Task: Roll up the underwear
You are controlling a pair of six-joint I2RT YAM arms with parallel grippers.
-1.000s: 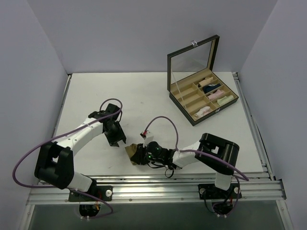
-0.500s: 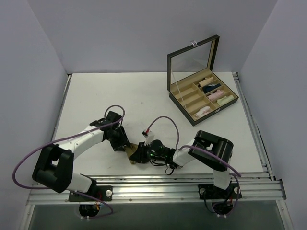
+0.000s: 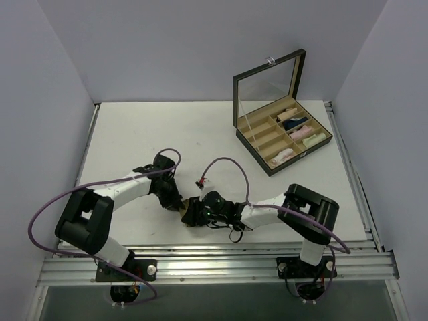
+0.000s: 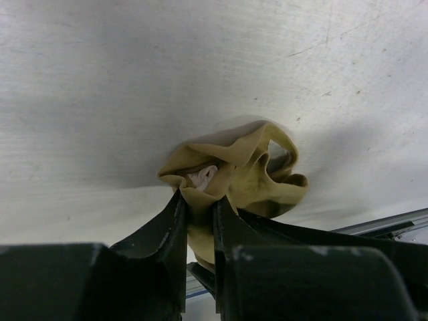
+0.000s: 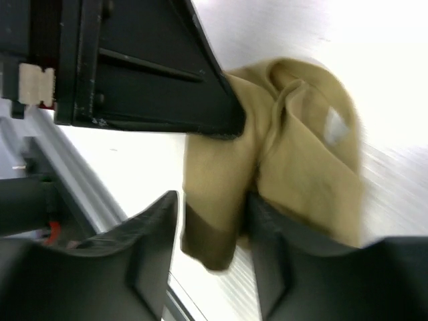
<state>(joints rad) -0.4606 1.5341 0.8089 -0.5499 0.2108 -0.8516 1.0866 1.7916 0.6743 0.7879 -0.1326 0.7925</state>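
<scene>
From here I have both arms meeting at the lower centre of the top view, with the tan brief (image 4: 249,167) bunched up on the table (image 4: 134,80) between them. The left gripper (image 4: 198,200) comes in from the left and is clenched on the brief. In its wrist view the two black fingers (image 4: 168,227) stand almost together, with a fold of tan cloth pinched in the narrow slot between them. A scrap of paler fabric shows just above the tips. The rest of the brief puffs out beyond the fingertips in loose folds, resting on the table. The right gripper (image 5: 212,200) comes in from the right, and its jaws are spread. In its wrist view the cloth hangs down between the two fingers. It fills the space between them, but the jaws are opening, so I read this gripper as released, not gripping. A left-arm finger crosses the upper left of that view, its tip against the cloth. In the top view's upper right the box (image 3: 281,137) stands well apart with its lid up and a few cloth rolls (image 3: 294,124) in its compartments.
</scene>
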